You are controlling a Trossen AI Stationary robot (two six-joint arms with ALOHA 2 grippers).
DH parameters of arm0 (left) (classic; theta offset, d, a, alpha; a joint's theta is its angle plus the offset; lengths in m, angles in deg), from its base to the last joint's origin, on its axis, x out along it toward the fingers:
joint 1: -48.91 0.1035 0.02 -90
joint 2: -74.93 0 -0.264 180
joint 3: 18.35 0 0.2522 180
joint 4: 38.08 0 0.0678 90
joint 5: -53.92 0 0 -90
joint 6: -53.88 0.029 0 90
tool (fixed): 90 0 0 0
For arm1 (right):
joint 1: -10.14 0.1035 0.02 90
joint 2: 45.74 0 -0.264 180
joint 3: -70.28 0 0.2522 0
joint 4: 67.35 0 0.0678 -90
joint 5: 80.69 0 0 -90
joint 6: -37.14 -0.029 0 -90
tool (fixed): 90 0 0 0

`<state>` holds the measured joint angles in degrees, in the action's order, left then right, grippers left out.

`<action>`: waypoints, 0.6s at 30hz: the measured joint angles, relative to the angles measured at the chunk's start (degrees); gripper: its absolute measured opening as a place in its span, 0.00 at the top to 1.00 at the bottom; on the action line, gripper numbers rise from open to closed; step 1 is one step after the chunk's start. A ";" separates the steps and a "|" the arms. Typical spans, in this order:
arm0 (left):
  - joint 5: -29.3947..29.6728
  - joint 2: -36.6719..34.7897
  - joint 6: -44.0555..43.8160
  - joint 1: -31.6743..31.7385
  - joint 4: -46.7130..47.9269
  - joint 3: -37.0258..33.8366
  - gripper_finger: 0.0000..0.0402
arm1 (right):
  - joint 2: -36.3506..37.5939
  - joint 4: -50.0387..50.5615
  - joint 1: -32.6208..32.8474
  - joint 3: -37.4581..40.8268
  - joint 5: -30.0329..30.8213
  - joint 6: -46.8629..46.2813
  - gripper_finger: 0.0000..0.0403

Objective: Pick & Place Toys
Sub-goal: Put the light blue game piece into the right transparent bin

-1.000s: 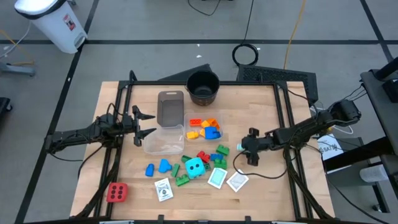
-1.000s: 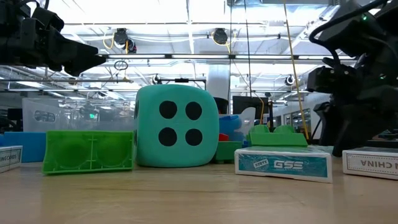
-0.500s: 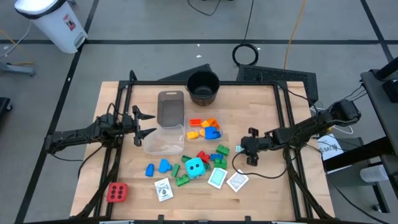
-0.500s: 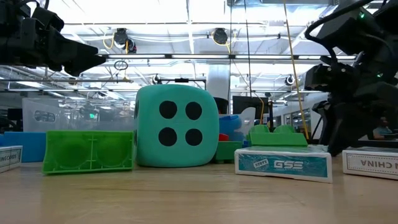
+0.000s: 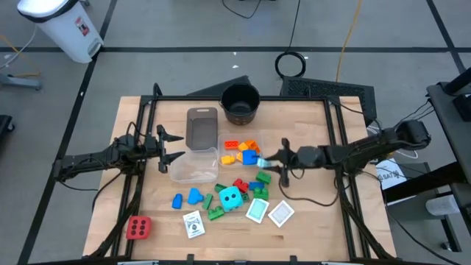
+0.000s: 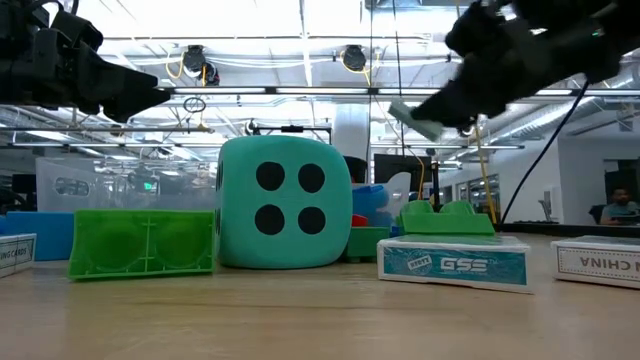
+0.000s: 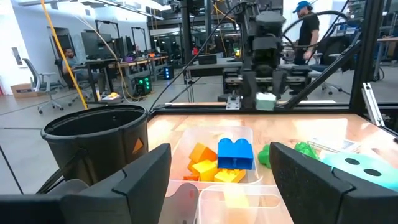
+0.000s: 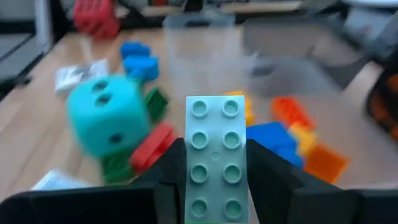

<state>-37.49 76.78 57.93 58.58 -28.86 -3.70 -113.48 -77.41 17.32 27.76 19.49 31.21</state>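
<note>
Right gripper (image 5: 274, 160): pinching a pale green block (image 8: 214, 155), raised beside the brick tub (image 5: 257, 143)
Block: probably light, rigid, smooth; best held across its long sides
Left gripper (image 5: 173, 146): spread, idle beside tubs

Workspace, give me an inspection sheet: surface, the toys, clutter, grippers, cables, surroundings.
Surface: wooden table, inside a black frame.
Job's things: orange, yellow and blue blocks in a clear tub; cyan dotted cube among loose blocks; red dotted cube at the near left corner; three cards near the front edge.
Clutter: black pot; a second clear tub, nothing seen in it; grey tray.
Grippers: right gripper holds a pale green block beside the filled tub; left gripper open, by the second tub.
Cables: one trails across the table under the right arm.
Surroundings: white bin on the floor; people behind.
</note>
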 joint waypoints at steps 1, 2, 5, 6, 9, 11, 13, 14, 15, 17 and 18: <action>0.00 0.01 -0.01 0.00 0.00 -0.01 0.32 | -0.30 -1.85 -1.39 -0.02 -0.62 0.45 0.74; 0.00 0.01 -0.01 0.00 0.00 -0.01 0.32 | -0.65 -3.52 -2.85 -0.02 -1.87 0.65 0.74; 0.00 0.02 -0.01 -0.01 0.00 0.00 0.32 | -2.86 -7.05 -7.27 -0.02 -6.86 0.65 0.74; 0.00 0.01 0.00 -0.01 0.00 -0.01 0.32 | -3.78 -7.72 -8.57 -0.02 -8.12 0.65 0.74; 0.01 0.00 0.00 0.00 0.00 0.00 0.32 | -6.76 -10.26 -12.09 -0.05 -10.94 0.69 0.74; 0.00 0.00 0.00 0.00 0.00 -0.02 0.32 | -8.81 -11.01 -14.09 -0.08 -13.00 0.81 0.74; 0.00 0.01 0.00 0.00 0.00 -0.01 0.32 | -10.76 -12.77 -15.58 -0.06 -14.64 0.92 0.73; 0.00 0.01 0.00 -0.01 0.00 0.00 0.32 | -11.54 -13.77 -16.15 -0.06 -15.05 1.13 0.72; 0.00 0.01 0.00 0.00 0.00 -0.01 0.32 | -12.04 -14.56 -16.60 -0.06 -15.26 1.34 0.71; 0.00 0.02 0.00 -0.02 0.00 0.00 0.32 | -13.01 -15.86 -17.04 -0.06 -15.22 2.82 0.68; 0.00 0.02 0.00 0.00 0.00 -0.01 0.32 | -13.64 -16.75 -17.05 -0.06 -14.65 3.85 0.67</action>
<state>-37.49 76.80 57.93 58.58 -28.86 -3.71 -127.12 -94.16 0.27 27.70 4.84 35.07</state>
